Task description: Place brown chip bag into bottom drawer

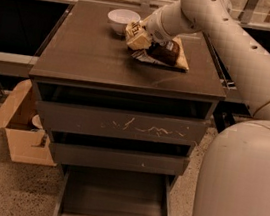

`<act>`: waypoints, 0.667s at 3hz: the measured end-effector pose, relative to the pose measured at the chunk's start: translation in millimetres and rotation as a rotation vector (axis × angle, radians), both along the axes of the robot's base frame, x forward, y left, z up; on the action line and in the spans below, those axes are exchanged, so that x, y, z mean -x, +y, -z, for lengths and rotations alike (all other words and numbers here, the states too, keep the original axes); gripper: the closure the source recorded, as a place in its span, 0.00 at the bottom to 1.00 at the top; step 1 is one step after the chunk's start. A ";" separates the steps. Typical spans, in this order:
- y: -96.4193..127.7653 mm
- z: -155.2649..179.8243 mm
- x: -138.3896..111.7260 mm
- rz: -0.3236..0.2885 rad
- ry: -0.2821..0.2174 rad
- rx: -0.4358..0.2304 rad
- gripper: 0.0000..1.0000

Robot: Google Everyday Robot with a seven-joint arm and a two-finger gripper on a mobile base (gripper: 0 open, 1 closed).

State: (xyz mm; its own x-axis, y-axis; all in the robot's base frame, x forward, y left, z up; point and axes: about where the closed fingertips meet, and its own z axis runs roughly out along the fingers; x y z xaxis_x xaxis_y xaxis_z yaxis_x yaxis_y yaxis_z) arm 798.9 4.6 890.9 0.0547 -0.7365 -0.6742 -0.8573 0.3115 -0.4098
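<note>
The brown chip bag (167, 53) lies on top of the grey-brown cabinet (82, 56), toward its back right. It has a dark middle and cream ends. My gripper (138, 36) is at the bag's left end, between the bag and the white bowl, and touches or sits just above the bag's edge. The arm reaches in from the upper right. The bottom drawer (111, 200) is pulled out at floor level, with its flat grey floor bare.
A small white bowl (123, 19) stands at the back of the cabinet top, just left of the gripper. The drawer with white scratches (122, 126) is shut. A tan cardboard box (18, 125) sits on the floor to the left. The robot's body (244, 187) fills the lower right.
</note>
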 end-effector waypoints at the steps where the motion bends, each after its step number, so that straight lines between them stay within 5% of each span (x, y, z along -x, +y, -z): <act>1: 0.0 -0.6 0.1 0.000 -0.002 -0.003 0.89; 2: 0.0 -0.6 0.1 0.000 -0.002 -0.003 1.00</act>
